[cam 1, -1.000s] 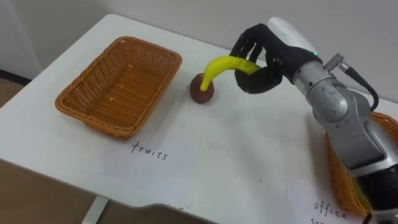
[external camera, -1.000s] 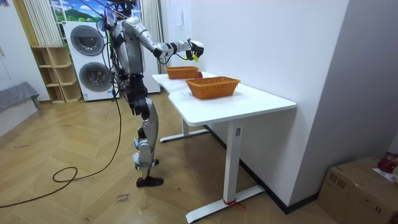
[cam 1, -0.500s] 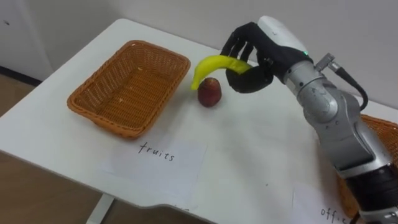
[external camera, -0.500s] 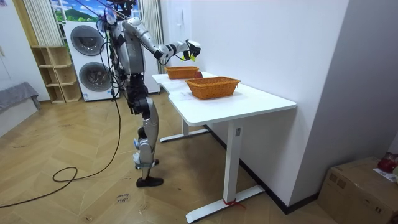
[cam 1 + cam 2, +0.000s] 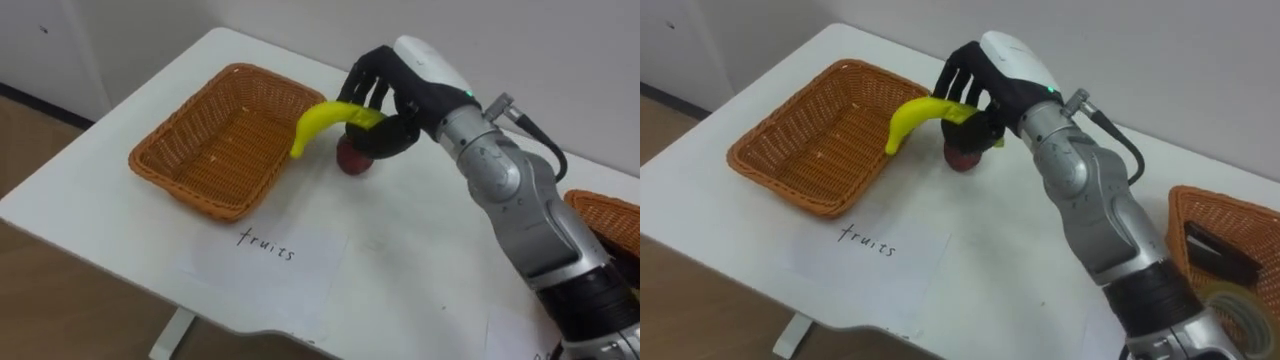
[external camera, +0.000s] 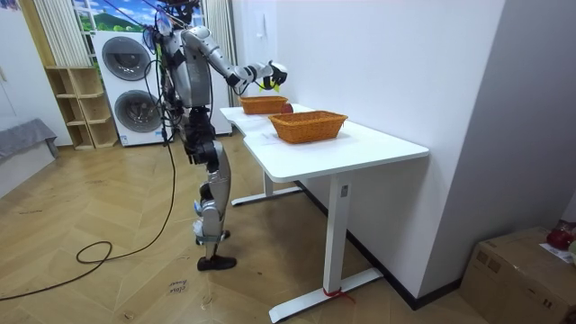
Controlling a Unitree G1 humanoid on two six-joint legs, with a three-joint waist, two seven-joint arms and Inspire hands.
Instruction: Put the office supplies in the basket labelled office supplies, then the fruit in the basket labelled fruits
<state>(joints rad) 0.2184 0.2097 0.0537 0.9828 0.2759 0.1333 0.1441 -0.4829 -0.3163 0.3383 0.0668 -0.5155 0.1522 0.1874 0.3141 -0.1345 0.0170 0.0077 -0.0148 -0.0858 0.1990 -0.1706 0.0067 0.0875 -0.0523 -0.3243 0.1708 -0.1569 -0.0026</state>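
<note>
Holding a yellow banana (image 5: 322,116) in curled fingers, right robot hand (image 5: 400,95) hangs above the white counter (image 5: 420,265) | banana's free tip at the wicker basket's (image 5: 180,190) right rim | red apple (image 5: 352,160) on counter just beside that basket (partly under the hand)

banana (image 5: 322,122) carried leftward, reaching basket (image 5: 215,140) rim

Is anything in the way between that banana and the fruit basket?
Nothing visible. The right hand holds the banana with its tip at the basket's rim; the apple lies under the hand, off that path.
</note>
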